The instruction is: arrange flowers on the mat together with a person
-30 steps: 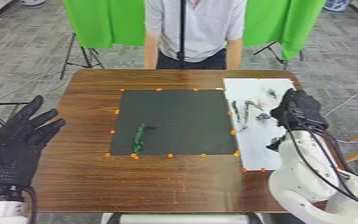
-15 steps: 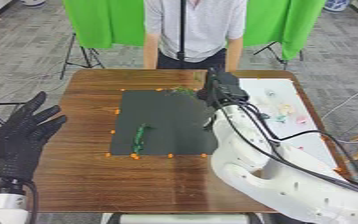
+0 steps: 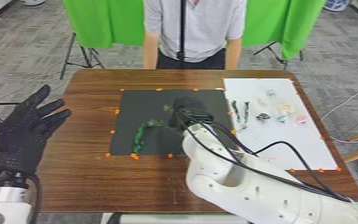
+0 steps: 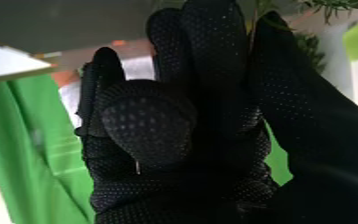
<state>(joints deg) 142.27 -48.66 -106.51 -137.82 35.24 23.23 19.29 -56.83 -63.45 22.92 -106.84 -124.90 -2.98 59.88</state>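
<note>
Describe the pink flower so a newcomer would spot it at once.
On the brown table, just right of the dark mat, lies a white sheet. Look to the sheet's right edge, about midway along it. The pink flower is the rightmost small piece there, beside the teal one and nearer the robot than the cream one.

- Hand-wide passage is open over the wood (image 3: 91, 117) between the left hand (image 3: 20, 135) and dark mat (image 3: 133, 102).
- The right hand (image 3: 190, 106) and its cabled arm block the mat's right side.
- A green stem (image 3: 140, 138) obstructs the mat's near left.
</note>
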